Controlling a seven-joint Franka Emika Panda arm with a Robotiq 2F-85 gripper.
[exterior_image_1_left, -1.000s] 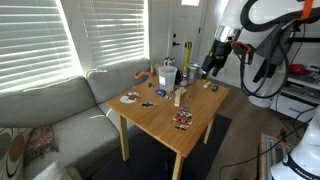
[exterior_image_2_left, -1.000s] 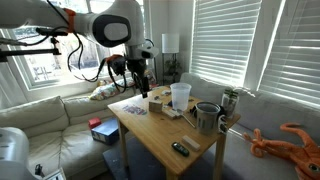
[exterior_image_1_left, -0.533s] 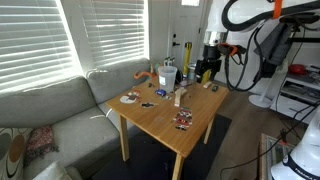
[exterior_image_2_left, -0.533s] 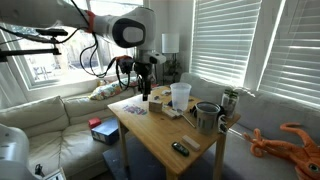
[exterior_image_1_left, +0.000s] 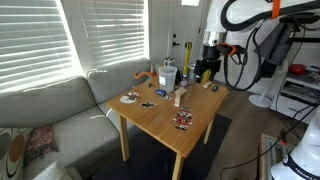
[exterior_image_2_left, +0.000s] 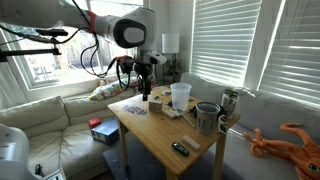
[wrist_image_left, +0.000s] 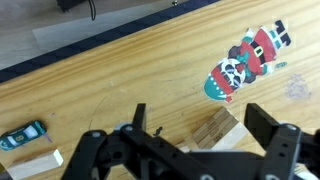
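wooden block (wrist_image_left: 222, 127) half behind gripper (wrist_image_left: 198, 122), white block (wrist_image_left: 30, 166) cut by edge

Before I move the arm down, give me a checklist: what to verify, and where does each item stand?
1. Gripper open: ok, jaws stand wide apart.
2. Gripper empty: ok, nothing gripped.
3. Wooden block lined up under the gap: ok in the wrist view, a little toward one finger.
4. Height over the block: still high, the gripper is well above it.
5. Red-and-green figure clear of the block: ok, it lies apart.
6. Green toy car and white block clear: ok, off to one side.
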